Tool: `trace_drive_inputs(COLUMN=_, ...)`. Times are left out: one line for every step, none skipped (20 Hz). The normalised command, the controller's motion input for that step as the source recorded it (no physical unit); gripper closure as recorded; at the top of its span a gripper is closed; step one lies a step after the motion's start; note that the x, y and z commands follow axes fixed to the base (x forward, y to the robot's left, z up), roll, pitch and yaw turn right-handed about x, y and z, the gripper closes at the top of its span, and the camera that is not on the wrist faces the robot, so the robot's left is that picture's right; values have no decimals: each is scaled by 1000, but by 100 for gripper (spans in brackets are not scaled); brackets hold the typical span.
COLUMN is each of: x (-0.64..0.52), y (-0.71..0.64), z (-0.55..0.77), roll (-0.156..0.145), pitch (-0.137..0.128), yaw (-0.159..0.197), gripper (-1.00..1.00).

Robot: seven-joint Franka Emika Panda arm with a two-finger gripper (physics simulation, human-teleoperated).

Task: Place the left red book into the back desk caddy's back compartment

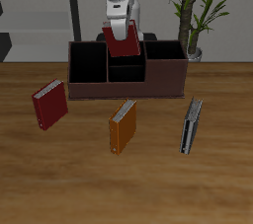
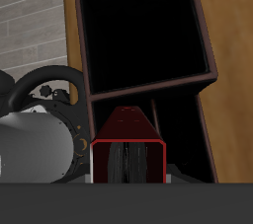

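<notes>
My gripper (image 1: 121, 31) is shut on the left red book (image 1: 122, 42), a thin bright-red hardcover. It holds the book upright and slightly tilted over the middle of the back desk caddy (image 1: 158, 78), a long dark brown-maroon box with black cells. The book's lower end sits in front of the small middle cells, so the back compartment is mostly hidden in the exterior view. In the wrist view the red book (image 2: 126, 141) hangs straight ahead, with a black cell of the caddy (image 2: 148, 105) just beyond it and a larger black cell (image 2: 143, 31) farther on.
On the table in front of the caddy lie another red book (image 1: 49, 106), an orange book (image 1: 124, 126) and a grey book (image 1: 191, 126). A potted plant (image 1: 196, 11) stands behind the caddy's end. The robot base (image 2: 35, 119) shows beside the caddy.
</notes>
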Motion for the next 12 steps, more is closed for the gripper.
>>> trace_drive_inputs(x=-30, y=-84, z=14, roll=0, pitch=0, yaw=0, gripper=100)
trace_drive_inputs(x=1, y=31, z=-243, roll=9, pitch=86, yaw=7, gripper=100)
trace_drive_inputs(x=3, y=26, z=-150, roll=12, pitch=43, yaw=-20, gripper=100)
trace_drive_inputs(x=76, y=173, z=-351, roll=38, pitch=48, yaw=36, gripper=100)
trace_drive_inputs(x=42, y=22, z=-157, roll=4, pitch=46, yaw=-17, gripper=100)
trace_drive_inputs(x=-54, y=-128, z=14, roll=0, pitch=0, yaw=0, gripper=100)
trace_drive_inputs(x=40, y=91, z=-287, roll=30, pitch=40, yaw=29, gripper=100)
trace_drive_inputs(x=15, y=-1, z=-204, roll=-2, pitch=58, yaw=-14, gripper=100)
trace_drive_inputs(x=96, y=173, z=-272, roll=5, pitch=53, yaw=16, gripper=100)
trace_drive_inputs(x=-74, y=-91, z=-178, roll=18, pitch=25, yaw=36, gripper=100)
trace_drive_inputs(x=8, y=8, z=-298, roll=4, pitch=74, yaw=-4, gripper=100)
trace_drive_inputs(x=-1, y=42, z=-270, roll=22, pitch=50, yaw=4, gripper=100)
